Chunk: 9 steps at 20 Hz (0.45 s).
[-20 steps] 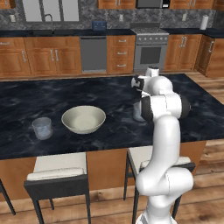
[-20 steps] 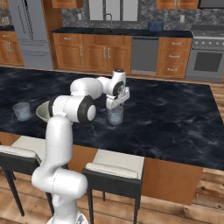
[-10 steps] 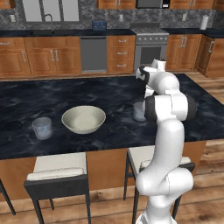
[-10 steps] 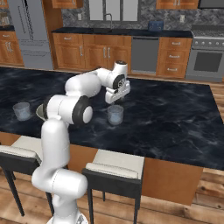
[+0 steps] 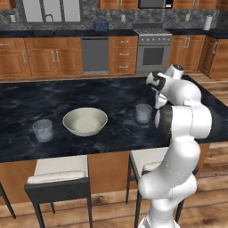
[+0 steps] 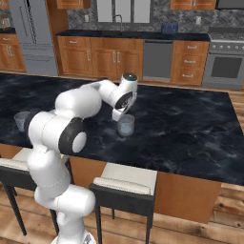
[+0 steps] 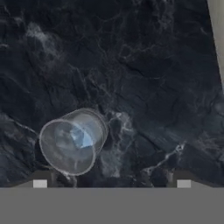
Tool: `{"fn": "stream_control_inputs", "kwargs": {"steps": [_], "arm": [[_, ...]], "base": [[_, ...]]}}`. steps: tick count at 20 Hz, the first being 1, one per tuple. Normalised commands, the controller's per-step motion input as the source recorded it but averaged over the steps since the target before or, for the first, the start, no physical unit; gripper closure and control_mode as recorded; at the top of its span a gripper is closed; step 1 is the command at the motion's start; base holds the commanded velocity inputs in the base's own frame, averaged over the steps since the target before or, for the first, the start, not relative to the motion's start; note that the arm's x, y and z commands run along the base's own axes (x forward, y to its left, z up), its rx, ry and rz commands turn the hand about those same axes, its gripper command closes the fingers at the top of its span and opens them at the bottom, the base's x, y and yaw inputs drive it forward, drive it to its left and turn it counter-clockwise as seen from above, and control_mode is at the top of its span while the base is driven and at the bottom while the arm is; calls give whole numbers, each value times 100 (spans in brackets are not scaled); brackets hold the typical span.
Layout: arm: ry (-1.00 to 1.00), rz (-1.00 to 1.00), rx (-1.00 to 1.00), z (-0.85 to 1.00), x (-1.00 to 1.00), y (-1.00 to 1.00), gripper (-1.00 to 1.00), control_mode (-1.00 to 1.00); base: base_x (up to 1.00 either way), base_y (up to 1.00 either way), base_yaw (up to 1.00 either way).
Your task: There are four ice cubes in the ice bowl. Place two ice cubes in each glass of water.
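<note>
Pincer (image 7: 111, 181) hangs open and empty above the right glass (image 7: 73, 141), which holds two ice cubes (image 7: 82, 138); I judge no cubes remain to place.

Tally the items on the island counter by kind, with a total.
Glasses of water: 2, one left of the bowl, one by the arm
Ice bowl: 1
Ice cubes: 4, two in each glass
Total: 7
</note>
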Motion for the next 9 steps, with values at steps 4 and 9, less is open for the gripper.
{"fn": "stream_control_inputs", "kwargs": {"steps": [4,9], "arm": [[-16,40,-1,0,-76,49,-100,-100],[-2,53,-7,2,-71,63,-100,-100]], "base": [[0,0,0],[0,0,0]]}}
